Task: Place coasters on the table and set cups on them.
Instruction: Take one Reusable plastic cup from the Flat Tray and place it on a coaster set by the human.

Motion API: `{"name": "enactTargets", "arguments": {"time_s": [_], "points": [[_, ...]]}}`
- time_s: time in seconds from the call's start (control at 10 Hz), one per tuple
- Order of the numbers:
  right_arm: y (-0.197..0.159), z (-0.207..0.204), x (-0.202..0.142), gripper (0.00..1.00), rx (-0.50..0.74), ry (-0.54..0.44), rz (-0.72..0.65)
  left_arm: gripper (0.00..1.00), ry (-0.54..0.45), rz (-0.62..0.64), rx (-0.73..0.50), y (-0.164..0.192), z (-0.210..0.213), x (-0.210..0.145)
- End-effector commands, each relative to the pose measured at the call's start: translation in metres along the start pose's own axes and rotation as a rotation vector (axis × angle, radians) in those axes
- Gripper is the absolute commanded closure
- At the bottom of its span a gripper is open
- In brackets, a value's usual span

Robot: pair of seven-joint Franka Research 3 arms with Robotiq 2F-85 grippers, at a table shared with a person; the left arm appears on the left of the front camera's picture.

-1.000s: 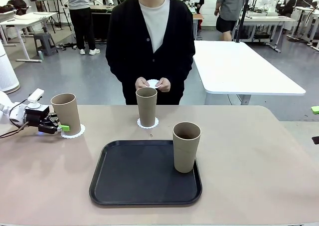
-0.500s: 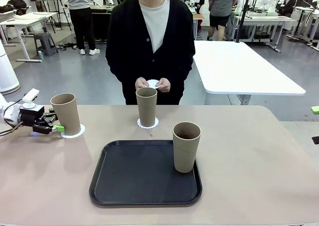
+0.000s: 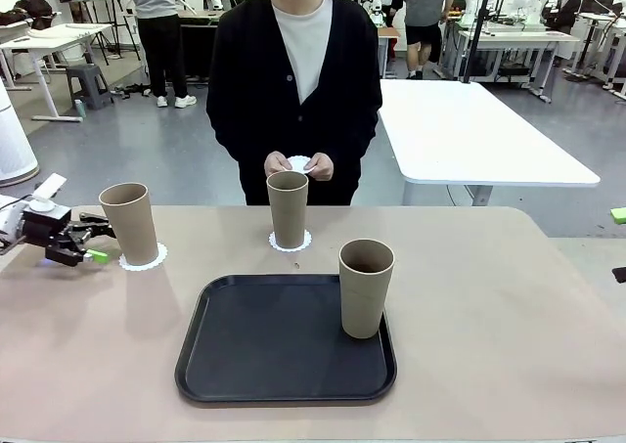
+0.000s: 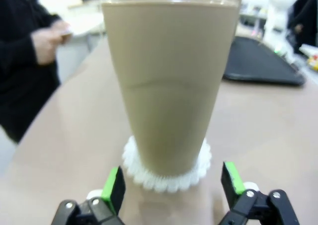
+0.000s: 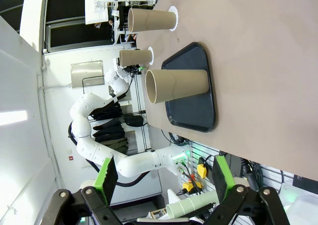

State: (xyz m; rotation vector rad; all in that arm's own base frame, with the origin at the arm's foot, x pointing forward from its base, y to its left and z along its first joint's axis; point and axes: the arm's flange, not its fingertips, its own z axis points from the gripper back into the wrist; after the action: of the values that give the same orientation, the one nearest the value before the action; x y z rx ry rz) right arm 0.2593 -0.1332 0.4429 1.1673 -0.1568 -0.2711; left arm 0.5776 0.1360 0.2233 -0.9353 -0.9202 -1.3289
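On the table (image 3: pixel 489 306), a tan cup (image 3: pixel 129 223) stands upright on a white coaster (image 3: pixel 145 260) at the left. My left gripper (image 3: pixel 97 244) is open just left of it and apart from it. In the left wrist view this cup (image 4: pixel 171 81) and its coaster (image 4: pixel 166 174) stand straight ahead of the open left gripper (image 4: pixel 171 187). A second cup (image 3: pixel 288 208) sits on a coaster (image 3: pixel 290 243) at the far middle. The third cup (image 3: pixel 366 287) stands on the black tray (image 3: pixel 254 355). The person's hands hold another coaster (image 3: pixel 300 163). My right gripper (image 5: pixel 164 178) is open and holds nothing, far off to the side.
The person (image 3: pixel 293 71) stands at the far edge behind the middle cup. The black tray takes up the near middle of the table. A white table (image 3: pixel 469 130) stands behind at the right. A green pad (image 3: pixel 618 215) of the right gripper pokes in at the right edge.
My left gripper has drawn back to the left, away from the left cup, with its jaws still open. The cups and coasters have stayed put.
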Motion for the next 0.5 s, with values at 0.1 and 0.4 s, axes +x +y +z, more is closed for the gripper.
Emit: {"name": "enactTargets", "arguments": {"time_s": [0.1, 0.4], "points": [[0.001, -0.001, 0.001, 0.00, 0.020, 0.000, 0.010, 0.00, 0.194, 0.006, 0.147, -0.032, 0.054, 0.087], [0.001, -0.001, 0.001, 0.00, 0.020, 0.000, 0.010, 0.00, 0.540, 0.072, 0.237, -0.079, 0.075, 0.194]]}}
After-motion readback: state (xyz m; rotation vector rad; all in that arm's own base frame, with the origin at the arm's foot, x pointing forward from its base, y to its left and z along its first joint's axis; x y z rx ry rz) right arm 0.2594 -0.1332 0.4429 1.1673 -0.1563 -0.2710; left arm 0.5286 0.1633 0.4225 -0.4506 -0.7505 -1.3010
